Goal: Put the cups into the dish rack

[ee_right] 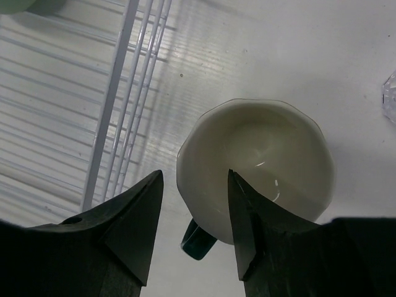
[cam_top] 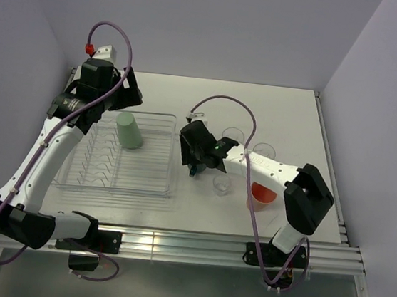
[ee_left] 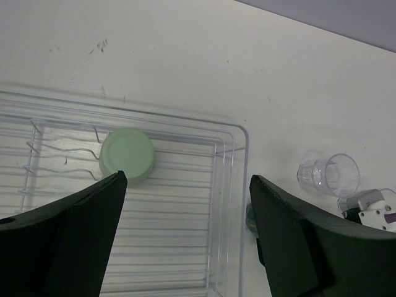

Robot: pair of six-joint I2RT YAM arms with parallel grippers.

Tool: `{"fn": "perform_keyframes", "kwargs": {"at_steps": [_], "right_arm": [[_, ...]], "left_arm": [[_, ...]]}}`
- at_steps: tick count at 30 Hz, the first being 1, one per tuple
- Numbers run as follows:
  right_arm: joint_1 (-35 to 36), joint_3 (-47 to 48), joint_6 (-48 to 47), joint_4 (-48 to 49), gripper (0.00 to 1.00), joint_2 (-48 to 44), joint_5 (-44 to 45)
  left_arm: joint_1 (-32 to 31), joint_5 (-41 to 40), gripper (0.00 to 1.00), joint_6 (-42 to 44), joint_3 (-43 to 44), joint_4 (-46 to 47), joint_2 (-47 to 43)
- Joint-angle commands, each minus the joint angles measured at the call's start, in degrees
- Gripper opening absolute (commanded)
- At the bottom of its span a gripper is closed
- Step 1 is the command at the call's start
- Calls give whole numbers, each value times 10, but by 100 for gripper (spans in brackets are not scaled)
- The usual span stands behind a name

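The pale green tumbler stands upside down in the dish rack. My left gripper hovers open over the rack's far end, and in the left wrist view the tumbler lies just beyond its left finger. My right gripper is closing, straddling the left wall of the teal mug: one finger is outside and the other over the cream inside. The mug handle points toward me. The mug stands on the table just right of the rack. Three clear glasses and the salmon-pink tumbler stand on the table.
The rack's raised rim lies between the mug and the rack floor. A clear glass stands right of the rack in the left wrist view. The table's right edge rail runs beside the right arm.
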Motion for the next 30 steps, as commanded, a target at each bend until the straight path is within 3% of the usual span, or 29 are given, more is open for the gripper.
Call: {"fn": "perform_keyframes", "kwargs": {"at_steps": [1, 9, 12, 15, 16, 17, 30], "right_arm": [[6, 0, 5, 16, 52, 15, 10], [6, 15, -2, 11, 45, 46, 20], [5, 22, -4, 8, 37, 52, 23], [5, 28, -7, 4, 14, 54, 28], [6, 34, -9, 1, 3, 53, 35], [5, 37, -12, -7, 0, 52, 38], [-8, 119, -33, -79, 0, -48, 59]], "left_arm": [[-3, 7, 88, -7, -7, 22, -11], [-3, 7, 88, -8, -17, 26, -12], [-3, 9, 88, -8, -22, 28, -13], [-3, 10, 87, -8, -27, 31, -13], [-3, 10, 87, -9, -27, 31, -13], [-3, 11, 86, -10, -29, 32, -13], [-2, 85, 88, -21, -22, 49, -7]]}}
